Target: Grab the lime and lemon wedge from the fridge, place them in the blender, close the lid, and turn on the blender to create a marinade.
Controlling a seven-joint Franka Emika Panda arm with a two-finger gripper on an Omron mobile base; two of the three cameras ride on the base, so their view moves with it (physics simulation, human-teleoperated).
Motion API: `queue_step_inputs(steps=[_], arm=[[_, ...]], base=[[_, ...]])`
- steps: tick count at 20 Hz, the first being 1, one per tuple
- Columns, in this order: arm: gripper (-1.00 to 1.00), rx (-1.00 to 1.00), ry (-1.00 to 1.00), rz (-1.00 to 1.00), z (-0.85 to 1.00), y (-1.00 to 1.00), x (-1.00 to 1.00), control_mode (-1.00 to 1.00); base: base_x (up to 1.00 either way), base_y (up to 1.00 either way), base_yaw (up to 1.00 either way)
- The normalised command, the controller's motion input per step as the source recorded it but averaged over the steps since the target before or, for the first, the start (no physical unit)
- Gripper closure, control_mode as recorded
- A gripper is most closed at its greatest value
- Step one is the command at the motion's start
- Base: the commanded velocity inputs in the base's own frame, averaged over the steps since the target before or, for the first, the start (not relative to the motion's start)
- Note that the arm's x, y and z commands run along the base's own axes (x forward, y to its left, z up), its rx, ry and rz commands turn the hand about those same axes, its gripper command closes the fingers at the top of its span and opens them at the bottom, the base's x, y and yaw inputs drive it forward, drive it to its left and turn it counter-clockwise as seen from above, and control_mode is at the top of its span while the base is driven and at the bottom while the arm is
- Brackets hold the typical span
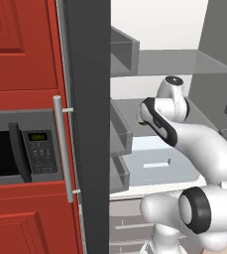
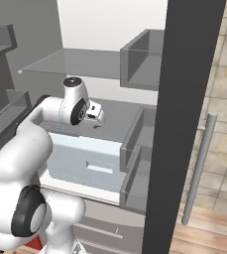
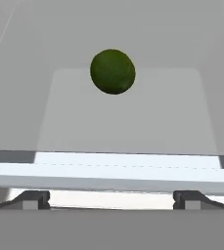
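Lime on fridge shelf — open end effector above, tilted down, short of it

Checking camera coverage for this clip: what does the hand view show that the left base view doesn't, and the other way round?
Hand view alone: the lime lying on a grey shelf, ahead of the gripper, jaws wide apart and holding nothing. Left base view alone: the red cabinets, the microwave, the fridge door's silver handle and the robot's arm. Both: the fridge interior, with its grey shelving and pale drawer.
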Motion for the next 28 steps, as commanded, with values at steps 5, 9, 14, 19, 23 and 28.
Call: queue_step_inputs(steps=[5, 9, 14, 19, 23, 28], arm=[[-1.00, 0.00, 0.03, 0.00, -0.17, 0.00, 0.20, -1.00], [-1.00, 0.00, 0.01, 0.00, -0.17, 0.00, 0.27, -1.00], [-1.00, 0.00, 0.00, 0.00, -0.17, 0.00, 0.36, -1.00], [-1.00, 0.00, 0.00, 0.00, -0.24, 0.00, 0.33, -1.00], [-1.00, 0.00, 0.00, 0.00, -0.22, 0.00, 0.34, -1.00], [-1.00, 0.00, 0.00, 0.00, -0.18, 0.00, 0.28, -1.00]], base=[[0.00, 0.00, 0.00], [0.00, 0.00, 0.00], [0.00, 0.00, 0.00], [0.00, 0.00, 0.00], [0.00, 0.00, 0.00], [0.00, 0.00, 0.00]])
